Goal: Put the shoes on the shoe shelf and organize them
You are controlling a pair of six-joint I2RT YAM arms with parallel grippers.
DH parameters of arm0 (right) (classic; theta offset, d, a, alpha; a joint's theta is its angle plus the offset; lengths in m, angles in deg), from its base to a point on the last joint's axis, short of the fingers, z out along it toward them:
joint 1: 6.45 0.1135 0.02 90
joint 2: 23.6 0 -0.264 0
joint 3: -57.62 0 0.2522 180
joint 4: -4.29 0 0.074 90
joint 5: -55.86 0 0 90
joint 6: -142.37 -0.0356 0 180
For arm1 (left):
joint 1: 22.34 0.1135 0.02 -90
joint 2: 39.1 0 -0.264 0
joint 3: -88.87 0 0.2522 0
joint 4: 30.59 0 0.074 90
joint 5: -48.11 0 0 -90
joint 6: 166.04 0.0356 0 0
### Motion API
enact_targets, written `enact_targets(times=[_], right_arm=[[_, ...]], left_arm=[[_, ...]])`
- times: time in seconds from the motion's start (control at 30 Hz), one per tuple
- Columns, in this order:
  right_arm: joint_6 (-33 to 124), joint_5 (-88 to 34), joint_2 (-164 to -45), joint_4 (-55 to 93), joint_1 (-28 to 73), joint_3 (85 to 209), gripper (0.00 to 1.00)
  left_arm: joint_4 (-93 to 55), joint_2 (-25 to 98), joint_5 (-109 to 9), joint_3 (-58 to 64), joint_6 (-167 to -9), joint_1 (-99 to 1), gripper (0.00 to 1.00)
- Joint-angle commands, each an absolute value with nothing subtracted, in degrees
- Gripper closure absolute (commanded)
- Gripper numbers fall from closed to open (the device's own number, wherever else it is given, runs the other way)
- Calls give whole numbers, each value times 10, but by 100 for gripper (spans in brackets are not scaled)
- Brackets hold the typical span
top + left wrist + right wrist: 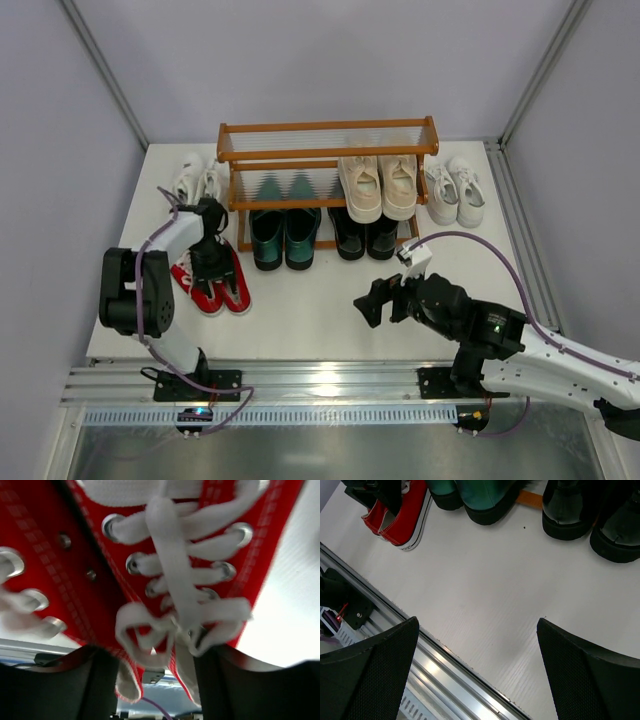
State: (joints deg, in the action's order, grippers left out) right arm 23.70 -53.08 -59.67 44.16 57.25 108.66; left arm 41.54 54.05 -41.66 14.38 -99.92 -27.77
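Right gripper (370, 304) hangs lower right over the counter (310, 325), jaws spread wide. Left gripper (218, 284) sits on the red sneakers (243, 298) at mid-left, jaws straddling the laces; can't tell if they're pinching. Further back, the shoe shelf (325, 128) has 2 pairs at the bottom, green loafers (285, 238) and black loafers (365, 238), with beige sneakers (380, 185) above.

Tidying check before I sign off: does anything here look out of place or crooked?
The red sneakers lie out on the table, front-left of the shoe shelf, slanted against its line. The left white pair and the right white pair stand beside the shelf, not on it.
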Motion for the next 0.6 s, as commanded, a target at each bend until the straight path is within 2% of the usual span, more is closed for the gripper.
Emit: enact_targets(times=[0.0, 0.2, 0.4, 0.57], right_arm=[[234, -549, -597, 448, 576, 1106, 0], [235, -551, -591, 449, 576, 1099, 0], [243, -553, -596, 440, 576, 1098, 0], [247, -549, -603, 429, 576, 1095, 0]], left_arm=[[435, 569, -452, 151, -1016, -289, 42], [430, 541, -474, 181, -1045, -319, 34], [454, 449, -490, 209, -1083, -348, 25], [466, 395, -515, 225, -1096, -355, 22]])
